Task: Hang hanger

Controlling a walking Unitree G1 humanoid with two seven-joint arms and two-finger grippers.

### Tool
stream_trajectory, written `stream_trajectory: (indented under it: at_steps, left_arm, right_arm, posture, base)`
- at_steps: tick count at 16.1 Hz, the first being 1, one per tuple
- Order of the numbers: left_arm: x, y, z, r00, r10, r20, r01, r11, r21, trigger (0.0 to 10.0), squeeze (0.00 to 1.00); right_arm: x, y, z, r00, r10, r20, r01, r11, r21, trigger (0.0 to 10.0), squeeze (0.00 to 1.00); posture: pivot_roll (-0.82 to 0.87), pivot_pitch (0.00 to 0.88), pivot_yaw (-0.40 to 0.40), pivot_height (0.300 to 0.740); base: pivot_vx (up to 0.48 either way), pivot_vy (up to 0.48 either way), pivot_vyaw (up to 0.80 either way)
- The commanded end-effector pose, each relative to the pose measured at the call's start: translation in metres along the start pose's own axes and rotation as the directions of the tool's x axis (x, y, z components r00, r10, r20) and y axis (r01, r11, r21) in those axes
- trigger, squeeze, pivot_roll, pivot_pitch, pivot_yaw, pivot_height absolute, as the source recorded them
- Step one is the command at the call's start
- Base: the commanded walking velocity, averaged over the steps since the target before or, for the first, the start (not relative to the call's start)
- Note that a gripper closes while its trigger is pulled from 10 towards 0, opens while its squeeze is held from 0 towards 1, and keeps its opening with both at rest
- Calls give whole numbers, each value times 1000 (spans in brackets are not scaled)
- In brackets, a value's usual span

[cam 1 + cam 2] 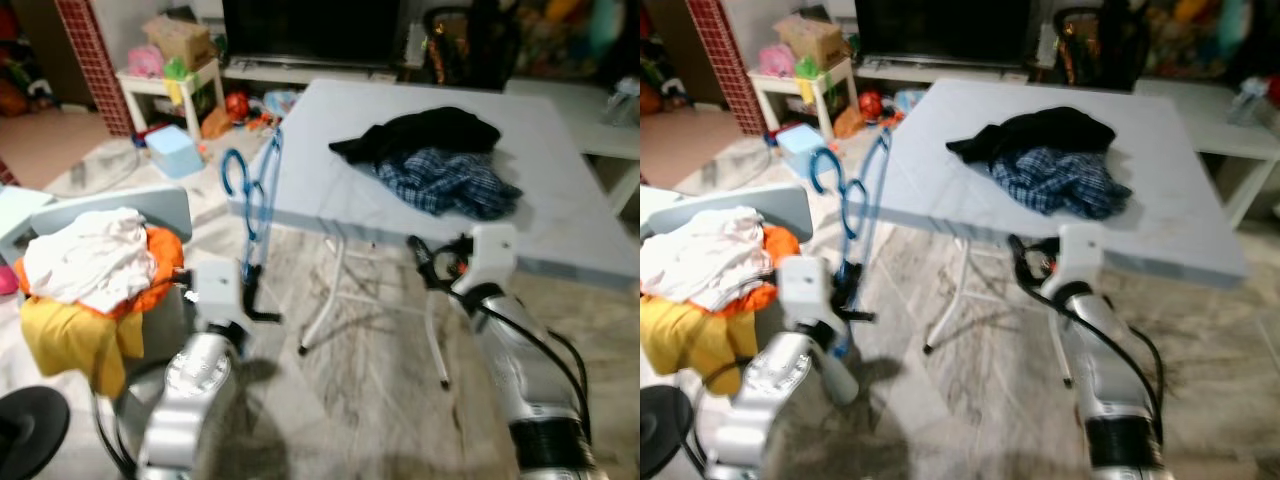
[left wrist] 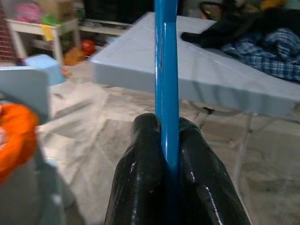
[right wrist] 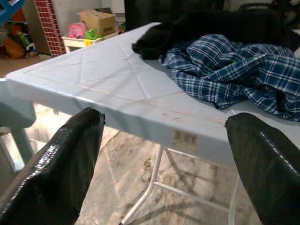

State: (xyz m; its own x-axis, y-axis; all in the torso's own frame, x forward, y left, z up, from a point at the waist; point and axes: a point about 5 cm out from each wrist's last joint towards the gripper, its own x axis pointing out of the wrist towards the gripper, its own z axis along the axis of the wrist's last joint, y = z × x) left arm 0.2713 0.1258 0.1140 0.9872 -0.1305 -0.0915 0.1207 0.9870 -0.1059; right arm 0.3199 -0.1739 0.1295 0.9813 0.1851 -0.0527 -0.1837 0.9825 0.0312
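The blue hanger [image 1: 247,195] is in my left gripper [image 1: 252,290], left of centre in the left eye view, with the two black fingers [image 2: 140,178] pressed together on one of its thin blue bars. It stands close to upright, its long axis running up the frame: the gripped end low, and the curled hook part at the top, against the near left corner of the pale folding table [image 1: 330,180]. From what I can see, the pick-up is done and the hanging itself is all still ahead of me; I can't make out any rail or rod to put it on, so I judge I'm early in the job. My right gripper [image 1: 432,258] sits lower right of centre, just below the table's front edge, its fingers spread wide and holding nothing. On the table lie a plaid shirt [image 1: 445,182] and a black garment [image 1: 425,130], touching each other.
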Motion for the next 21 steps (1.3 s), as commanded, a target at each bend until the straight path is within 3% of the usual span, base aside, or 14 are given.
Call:
stream_trajectory:
  at_steps: [1,4,7,9,12,14,15,16,18,19,20,21]
  left_arm:
    - [0,-6,1,1000,-23,7,23,1000,-7,10000,0]
    - [0,-7,0,1000,-28,2,28,1000,-5,10000,0]
    - [1,-6,-2,999,-32,-16,32,999,18,10000,0]
    - [-2,-5,-15,994,-52,-92,55,998,36,10000,0]
    - [-7,-10,-31,961,-170,-220,163,985,-46,10000,0]
    - [-9,-12,-35,924,-276,-265,276,960,-37,10000,0]
    - [-12,-13,-33,876,-391,-284,407,913,-2,10000,0]
    - [-15,-14,-31,836,-459,-301,487,873,20,10000,0]
    - [-21,-14,-33,768,-538,-348,584,811,37,10000,0]
    - [-30,-12,-39,667,-613,-424,693,719,51,10000,0]
    - [-32,-11,-39,649,-624,-436,709,703,50,10000,0]
    - [-35,-10,-40,602,-649,-465,756,651,69,10000,0]
  right_arm:
    - [0,-4,-1,1000,-5,-15,4,1000,-19,10000,0]
    - [0,-3,-1,1000,1,-21,-1,1000,-18,10000,0]
    - [1,-8,-1,999,-15,-33,12,997,-70,10000,0]
    - [4,-9,-2,998,26,-60,-35,987,-154,10000,0]
    - [4,-10,-4,993,91,-80,-104,980,-172,10000,0]
    - [6,-17,-4,992,87,-90,-109,955,-277,10000,0]
    - [7,-23,-2,987,115,-114,-150,911,-383,10000,0]
    - [6,-23,-1,975,171,-140,-216,879,-426,10000,0]
    - [2,-23,-1,950,250,-187,-312,795,-520,10000,0]
    - [-5,-23,-4,895,346,-282,-446,668,-595,10000,0]
    - [-6,-23,-5,883,360,-300,-469,647,-601,10000,0]
    - [-13,-23,-9,831,415,-371,-556,577,-599,10000,0]
  posture:
    - [-68,0,6,740]
    - [-69,0,5,740]
    - [-67,0,3,740]
    - [-68,0,2,740]
    - [-64,0,-5,740]
    - [-65,0,-6,740]
    - [-64,0,-4,740]
    - [-64,0,-3,740]
    - [-72,0,0,740]
    - [-76,0,2,740]
    - [-77,0,2,740]
    - [-77,0,5,740]
  base:
    - [-289,0,0]
    - [-287,0,0]
    - [0,0,0]
    - [0,0,0]
    - [0,0,0]
    - [0,0,0]
    - [0,0,0]
    - [0,0,0]
    - [0,0,0]
    - [0,0,0]
    - [0,0,0]
    - [0,0,0]
